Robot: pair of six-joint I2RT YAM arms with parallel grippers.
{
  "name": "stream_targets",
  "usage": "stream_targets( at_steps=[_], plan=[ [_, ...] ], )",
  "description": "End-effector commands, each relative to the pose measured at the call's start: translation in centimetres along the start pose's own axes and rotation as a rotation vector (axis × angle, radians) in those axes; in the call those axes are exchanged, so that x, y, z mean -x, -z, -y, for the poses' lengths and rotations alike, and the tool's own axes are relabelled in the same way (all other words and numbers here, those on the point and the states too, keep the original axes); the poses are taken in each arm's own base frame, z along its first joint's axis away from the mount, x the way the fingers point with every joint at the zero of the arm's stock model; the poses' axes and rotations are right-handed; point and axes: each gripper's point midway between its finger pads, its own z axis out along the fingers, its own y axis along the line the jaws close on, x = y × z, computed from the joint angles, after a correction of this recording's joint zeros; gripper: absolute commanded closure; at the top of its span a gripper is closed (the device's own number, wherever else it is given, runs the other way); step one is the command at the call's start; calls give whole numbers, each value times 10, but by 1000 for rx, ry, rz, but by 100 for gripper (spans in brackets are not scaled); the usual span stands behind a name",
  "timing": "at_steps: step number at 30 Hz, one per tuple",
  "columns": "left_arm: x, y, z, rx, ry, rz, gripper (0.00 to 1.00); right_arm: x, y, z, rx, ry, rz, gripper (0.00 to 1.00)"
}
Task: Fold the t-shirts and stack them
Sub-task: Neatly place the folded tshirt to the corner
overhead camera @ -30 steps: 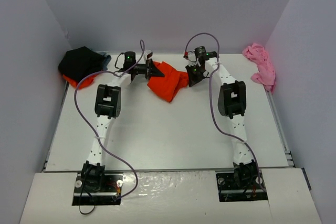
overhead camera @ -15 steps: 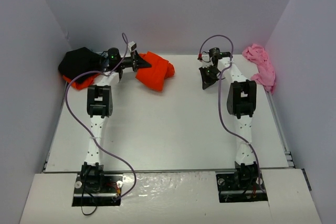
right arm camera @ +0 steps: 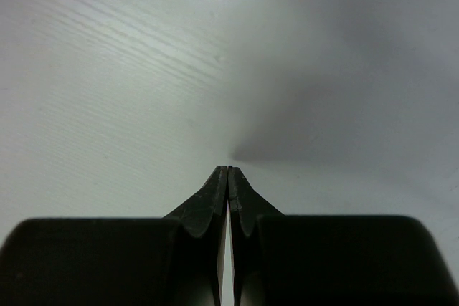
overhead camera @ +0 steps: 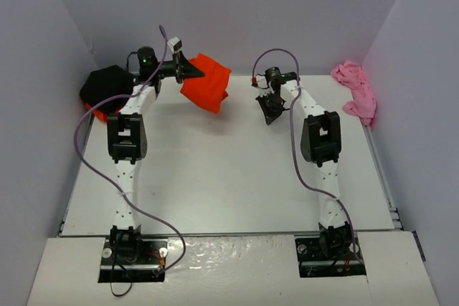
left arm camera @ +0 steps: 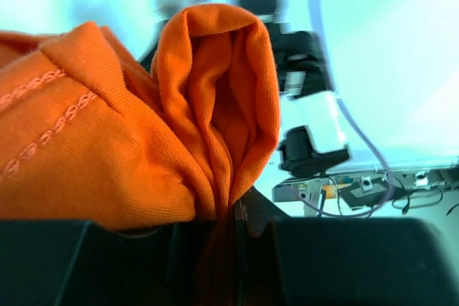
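While the white table (overhead camera: 215, 177) stretches wide and pale between the grey walls, the cloth is all gathered along its far edge. A black t-shirt (overhead camera: 107, 85) lies heaped in the far left corner, with a second orange-red t-shirt (overhead camera: 99, 111) peeking out from under its near side. Just to the right of that heap, up against the back wall, an orange-red t-shirt (overhead camera: 205, 82) hangs bunched in the air from the left arm, its shadow falling on the table below. A pink t-shirt (overhead camera: 356, 91) sits crumpled at the far right edge, beside the right wall and well apart from both arms. The left gripper (overhead camera: 188, 69) is clamped on the hanging shirt. The wrist view shows folds of stitched orange cloth pinched between its dark fingers (left arm camera: 251, 216) and bulging out above them. The right gripper (overhead camera: 270, 110) points down over bare table at the far middle, between the hanging shirt and the pink one. Its two fingers are pressed tip to tip with nothing between them, and it touches no cloth — only wood grain and a soft shadow lie beneath.
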Motion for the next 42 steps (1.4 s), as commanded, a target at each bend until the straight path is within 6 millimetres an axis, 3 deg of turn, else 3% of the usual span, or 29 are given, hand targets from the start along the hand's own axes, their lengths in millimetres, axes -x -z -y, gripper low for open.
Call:
stream_targets(
  at_steps=[1,4,7,10,12,13,14,16,19,25,30,36,38,42],
  plan=[
    [-38,24,235,-57,-553,8,100,21,66,-7,-72,58,104,100],
    [-41,30,248,-18,-566,53,100,20,72,-6,-92,64,108,100],
    [-24,58,230,42,-514,138,100,17,75,-7,-92,65,112,100],
    [-10,83,190,168,-479,212,100,16,79,-10,-88,70,117,100],
    [-6,100,156,430,-554,269,100,16,81,-12,-89,74,121,100],
    [-12,107,134,634,-611,245,100,15,82,-13,-89,77,122,100],
    [-25,114,125,771,-661,186,100,15,84,-14,-89,79,125,100],
    [-36,102,145,739,-690,174,100,15,88,-16,-86,81,135,100],
    [-39,94,146,843,-754,169,100,15,89,-17,-82,81,138,100],
    [-16,119,153,1062,-898,230,100,14,89,-19,-76,83,140,100],
    [8,135,145,1188,-969,259,100,14,87,-18,-80,81,139,100],
    [48,177,118,1309,-953,335,100,14,86,-15,-91,81,136,100],
    [64,212,110,1370,-951,373,100,15,86,-16,-88,81,140,100],
    [84,234,83,1443,-968,356,100,18,82,-17,-87,84,137,100]
  ],
)
